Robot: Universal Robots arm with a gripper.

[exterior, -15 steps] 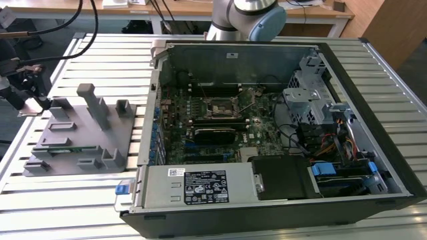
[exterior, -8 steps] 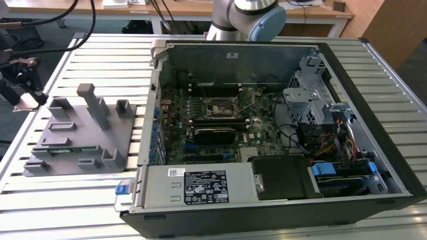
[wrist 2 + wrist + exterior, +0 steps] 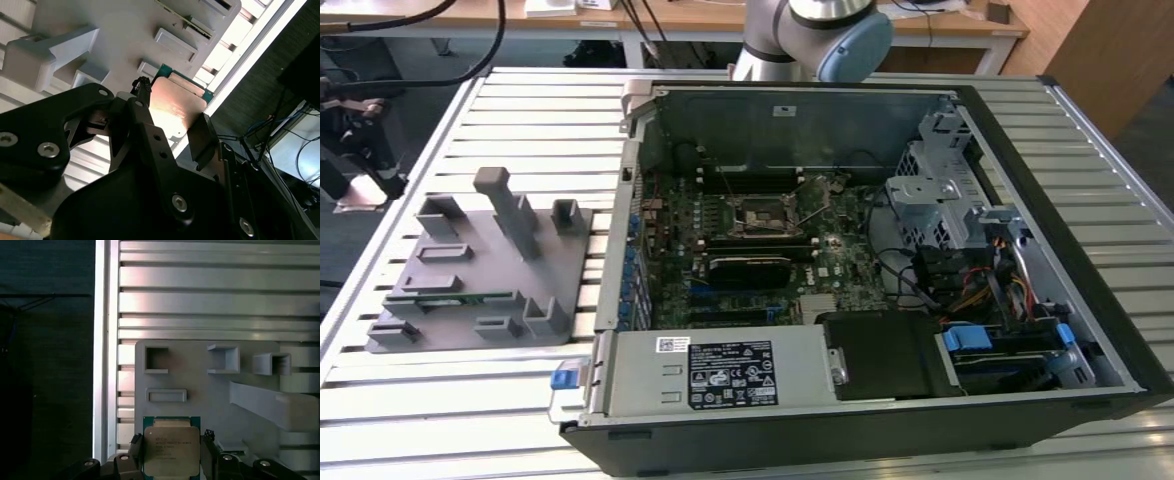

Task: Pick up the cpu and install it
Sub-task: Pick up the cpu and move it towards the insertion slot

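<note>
Found end effector (image 3: pixel 171 462) closed on two opposite edges of the cpu (image 3: pixel 171 447), metal lid left untouched, likely to spare the contact face. Logged cpu over the grey parts fixture (image 3: pixel 210 400), near its edge beside the slatted tabletop (image 3: pixel 200 300). Lifted, not seated.

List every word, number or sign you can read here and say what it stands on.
No text is legible.
cpu, clamped in the gripper: lines of print on its metal top, too small to read.
Labels on the power supply: print and symbols, too small to read.
Sticker on the case wall: too small to read.
</note>
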